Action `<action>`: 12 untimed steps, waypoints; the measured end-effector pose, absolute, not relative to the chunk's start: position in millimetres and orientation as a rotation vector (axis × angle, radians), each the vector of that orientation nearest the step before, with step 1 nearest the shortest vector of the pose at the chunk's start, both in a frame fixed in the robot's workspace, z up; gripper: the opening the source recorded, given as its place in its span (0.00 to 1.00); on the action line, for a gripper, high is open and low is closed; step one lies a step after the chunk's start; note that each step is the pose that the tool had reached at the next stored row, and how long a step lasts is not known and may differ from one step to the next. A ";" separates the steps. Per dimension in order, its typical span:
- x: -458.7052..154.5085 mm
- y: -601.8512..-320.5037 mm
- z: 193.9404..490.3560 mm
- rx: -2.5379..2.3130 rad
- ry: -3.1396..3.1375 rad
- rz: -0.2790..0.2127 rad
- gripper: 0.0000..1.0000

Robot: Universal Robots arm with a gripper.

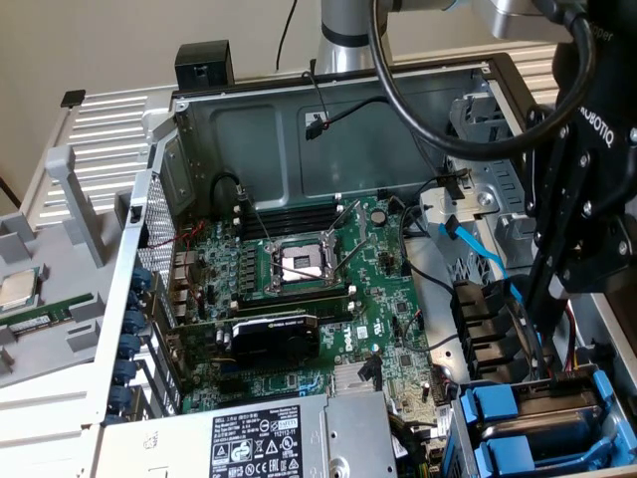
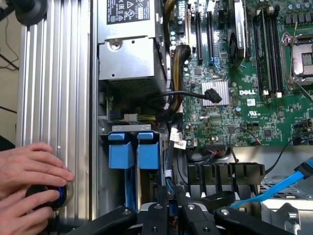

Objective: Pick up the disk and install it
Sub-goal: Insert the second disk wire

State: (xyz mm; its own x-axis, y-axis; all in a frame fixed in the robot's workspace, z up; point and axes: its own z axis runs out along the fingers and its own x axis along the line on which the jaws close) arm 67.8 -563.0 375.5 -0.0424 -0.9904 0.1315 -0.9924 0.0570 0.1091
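Observation:
Two blue carrier frames (image 1: 495, 403) (image 2: 121, 154) stand side by side in the drive bay at the case's corner, in the exterior view's lower right. They hold disks edge-on, so no label face shows, and I cannot tell which is the task's disk. My black gripper (image 1: 542, 381) (image 2: 173, 211) reaches down right beside the carriers, over the bay's inner edge. Its fingers (image 2: 160, 215) stand almost together, with a sliver of blue in the narrow gap. Whether they pinch anything I cannot tell.
The open case holds the green motherboard (image 1: 299, 289) with its bare CPU socket (image 1: 299, 264) and the grey power supply (image 1: 279, 438). Blue SATA cables (image 2: 274, 188) and black wires cross near the bay. A person's hands (image 2: 29, 166) rest on a black knob on the ribbed table beside the case.

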 end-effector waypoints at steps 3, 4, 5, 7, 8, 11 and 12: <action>67.6 -563.0 379.9 2.047 -2.152 0.018 0.16; 67.5 -563.0 381.5 2.047 -2.152 0.018 0.16; 67.2 -563.3 383.3 2.047 -2.153 0.018 0.16; 66.6 -564.4 386.6 2.048 -2.153 0.019 0.16; 66.3 -565.1 388.0 2.048 -2.153 0.019 0.16; 65.7 -567.5 390.8 2.049 -2.155 0.021 0.16; 65.6 -568.4 391.4 2.050 -2.156 0.022 0.16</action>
